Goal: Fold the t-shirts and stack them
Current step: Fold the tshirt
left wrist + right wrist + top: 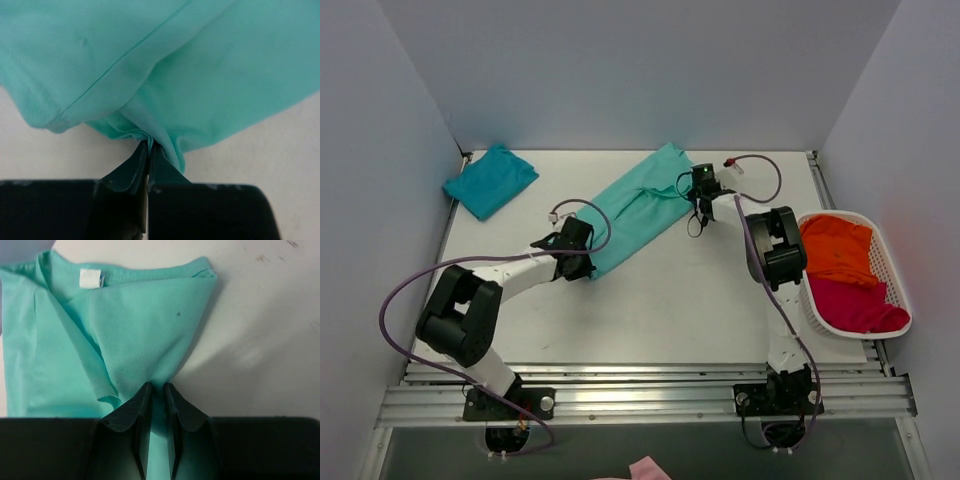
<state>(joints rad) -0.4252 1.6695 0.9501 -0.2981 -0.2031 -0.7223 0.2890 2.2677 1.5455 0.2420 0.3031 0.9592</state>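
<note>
**A:** Where is the mint-green t-shirt point(640, 205) found, and how is it held?

**B:** It is laid out as a long band slanting across the middle of the table point(660, 300), from left of centre toward the upper middle of the overhead view. Its lower-left end is pinched by the left fingers point(134, 169), which are pressed together on a bunched edge. Its upper-right end, below the white neck label point(90, 278), is clamped by the right fingers point(131, 412), with a ridge of cloth caught between them.

**A:** What is called for if the fold is to be made well?

**B:** One end is probably to be carried over to the other. Both ends should be raised evenly, so that the band is kept taut and untwisted, and the edges matched before anything is released. Only a small bite of cloth is held at each end, so slipping is to be expected under a hard pull.

**A:** And the stacking?

**B:** The teal t-shirt point(490, 180) is seen folded at the upper left, and the stack would presumably be made there. The orange t-shirt point(835, 250) and magenta t-shirt point(855, 305) are seen in the basket point(892, 262) at the right.
</note>
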